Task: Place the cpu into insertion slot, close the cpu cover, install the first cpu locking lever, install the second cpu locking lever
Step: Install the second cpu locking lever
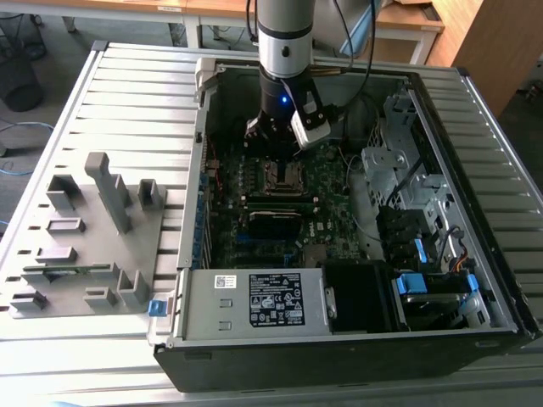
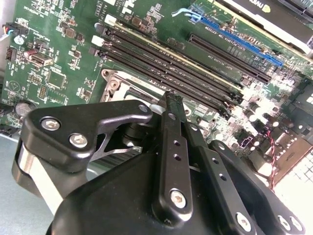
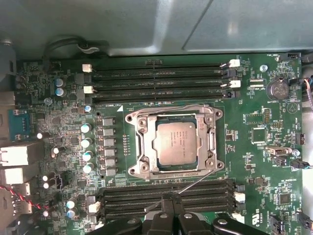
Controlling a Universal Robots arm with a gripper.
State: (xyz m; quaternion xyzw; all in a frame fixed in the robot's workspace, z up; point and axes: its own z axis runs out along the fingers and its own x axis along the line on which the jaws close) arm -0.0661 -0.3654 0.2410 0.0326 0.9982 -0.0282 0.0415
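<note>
Silver-grey cpu (image 3: pixel 173 143), green motherboard (image 3: pixel 254 137)

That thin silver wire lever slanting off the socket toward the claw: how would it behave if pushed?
The thin silver wire lever looks springy rather than rigid, being slender and long. Smooth bare metal, so it may slip off the claw. It stands angled above the green motherboard, so it probably pivots.

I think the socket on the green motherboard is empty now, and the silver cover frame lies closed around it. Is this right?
Not quite. The socket is not empty: the cpu sits in the insertion slot, its silver-grey top showing through the window of the cpu cover, which does lie closed around it. The first wrist view shows this.
</note>
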